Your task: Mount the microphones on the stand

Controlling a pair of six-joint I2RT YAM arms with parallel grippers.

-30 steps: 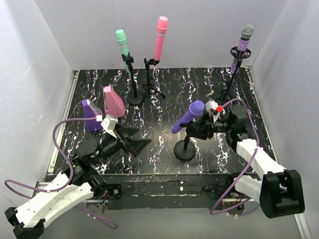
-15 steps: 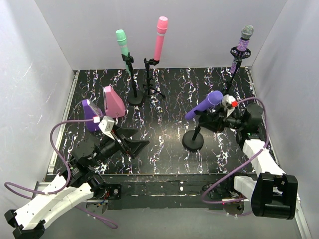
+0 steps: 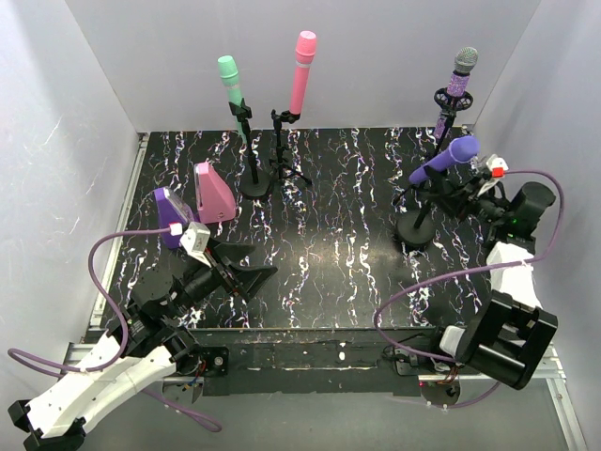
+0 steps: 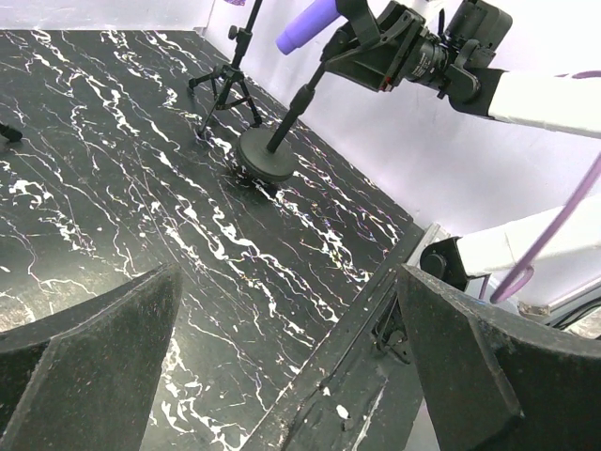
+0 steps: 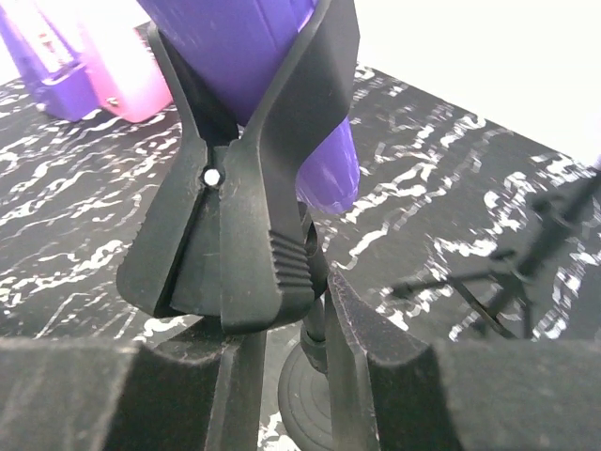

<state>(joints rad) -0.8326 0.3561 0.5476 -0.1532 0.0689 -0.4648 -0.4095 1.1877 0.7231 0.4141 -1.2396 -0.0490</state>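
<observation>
Purple microphone is sitting clamped in a black clip just above the right end effector, which is gripping the stand by its post under that clip. Mint microphone, pink microphone and glittery microphone are standing clipped upright, well beyond both end effectors. Left end effector is hanging wide open over the tabletop, with two wedges sitting just beyond it.
</observation>
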